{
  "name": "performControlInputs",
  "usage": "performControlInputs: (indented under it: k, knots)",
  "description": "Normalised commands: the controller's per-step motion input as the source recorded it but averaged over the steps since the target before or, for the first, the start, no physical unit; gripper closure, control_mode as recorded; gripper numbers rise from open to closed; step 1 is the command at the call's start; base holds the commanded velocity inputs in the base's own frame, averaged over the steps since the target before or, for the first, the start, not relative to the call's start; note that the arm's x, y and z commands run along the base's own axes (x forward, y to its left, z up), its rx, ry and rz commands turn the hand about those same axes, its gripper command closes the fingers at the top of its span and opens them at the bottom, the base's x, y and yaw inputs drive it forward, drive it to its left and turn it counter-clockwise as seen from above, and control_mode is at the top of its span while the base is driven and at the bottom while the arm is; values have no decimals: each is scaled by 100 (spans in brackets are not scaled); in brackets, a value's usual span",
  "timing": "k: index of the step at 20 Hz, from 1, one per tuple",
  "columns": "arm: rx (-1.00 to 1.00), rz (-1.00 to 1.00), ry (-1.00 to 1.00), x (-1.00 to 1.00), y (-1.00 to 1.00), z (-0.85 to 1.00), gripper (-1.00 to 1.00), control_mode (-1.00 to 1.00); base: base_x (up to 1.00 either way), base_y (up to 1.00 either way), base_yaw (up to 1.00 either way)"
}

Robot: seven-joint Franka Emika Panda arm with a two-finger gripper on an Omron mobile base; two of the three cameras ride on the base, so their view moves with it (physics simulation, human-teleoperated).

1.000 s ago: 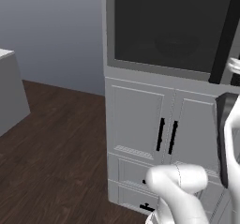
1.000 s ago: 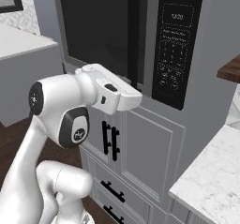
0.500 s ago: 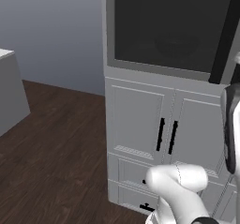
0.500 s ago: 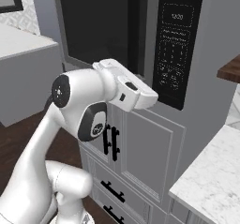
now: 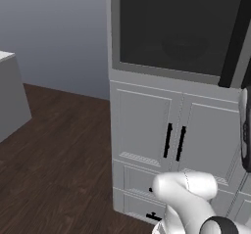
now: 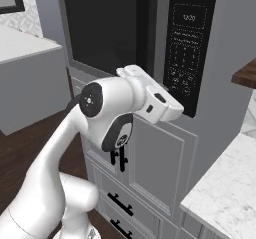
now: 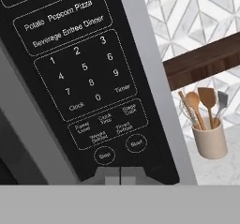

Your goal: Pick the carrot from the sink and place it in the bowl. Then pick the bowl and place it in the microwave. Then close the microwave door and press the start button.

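The microwave [image 6: 150, 43] sits built in above pale cabinets, its door [image 5: 176, 27] closed. Through the dark window a bowl [image 5: 184, 48] shows faintly on the turntable. The carrot is hidden and the sink is out of view. My white hand [image 6: 160, 105] reaches toward the lower part of the black control strip [image 6: 187, 48]. In the hand view my gripper [image 7: 120, 174] is shut with nothing in it, its tips just below the round Stop button [image 7: 104, 155] and the round Start button [image 7: 136, 144].
Below the microwave are cabinet doors with black handles [image 5: 174, 140] and drawers. A marble counter [image 6: 225, 193] lies at the right, with a beige cup of wooden utensils [image 7: 211, 138] under a dark wooden shelf [image 7: 206, 59]. A grey island [image 6: 25, 48] stands left.
My arm has stretched out and carried the hand to the right, closer to the control strip. The gripper stays shut and the door stays closed.
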Motion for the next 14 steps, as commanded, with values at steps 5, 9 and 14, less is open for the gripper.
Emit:
performControlInputs:
  k: [5,9,14]
  knots:
    - [4,0,0,12,-25,-6,100,-100,0,0,0]
    - [7,0,-2,3,-34,-11,100,-100,0,0,0]
    - [2,0,-1,0,-1,-21,100,-100,0,0,0]
